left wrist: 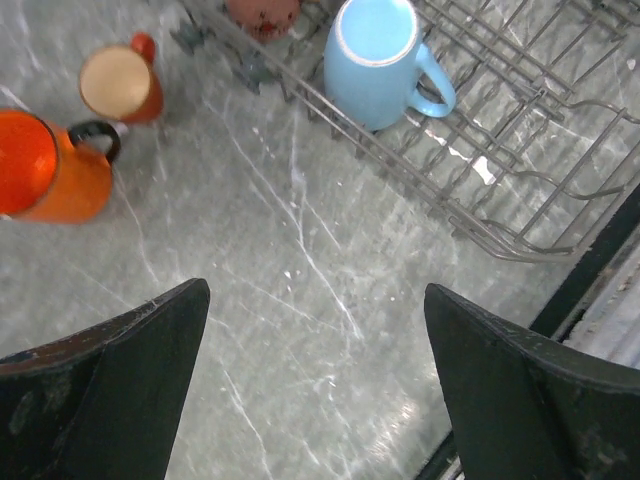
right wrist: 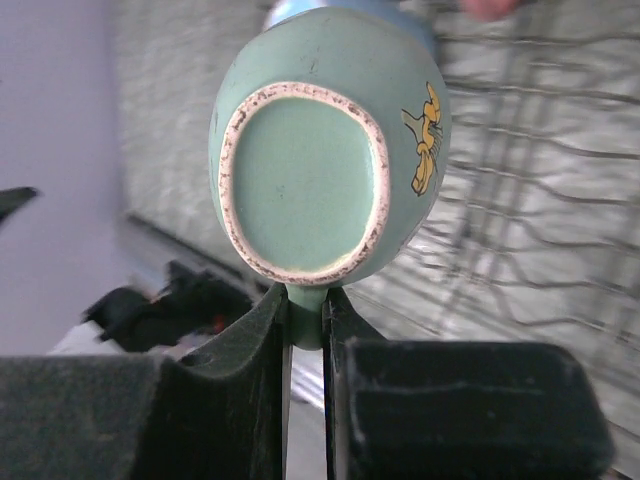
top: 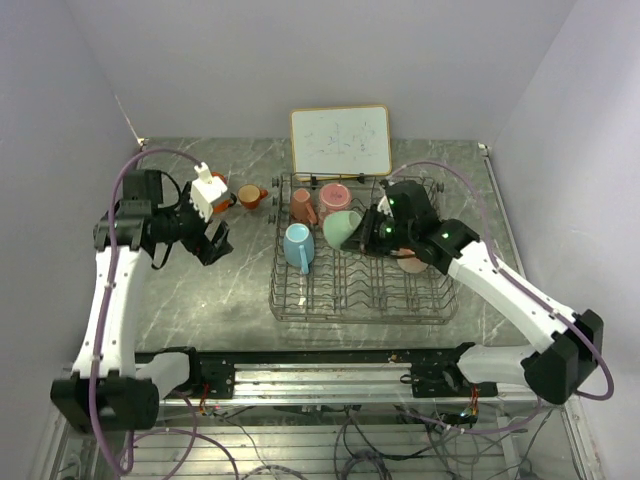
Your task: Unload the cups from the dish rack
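Right fingers [right wrist: 235,400] are pinched nearly shut on a thin green tab under the mint green mug [right wrist: 320,170], most likely its handle. The mug stands just beyond the fingertips, its rough-ringed base turned back toward the wrist and the dish rack [right wrist: 540,220] blurred behind it. Whether it has cleared the tines I cannot tell. Glazed ceramic like this is probably stiff, slick and quick to chip. With all its weight hanging off that one narrow hold, the mug could swivel between the pads, so slow travel and a soft landing seem wise. Left fingers [left wrist: 120,380] are spread wide with nothing between them, only bare bench [left wrist: 300,300] beneath. Ahead and to their right the light blue mug [left wrist: 375,60] leans midway along the rack's left side, its handle sticking out to the side. That loop, or the rim wall, looks like the surest place to take it. Ahead and to their left, the large orange mug [left wrist: 45,165] and small orange mug [left wrist: 120,82] sit on the bench, outside the rack.
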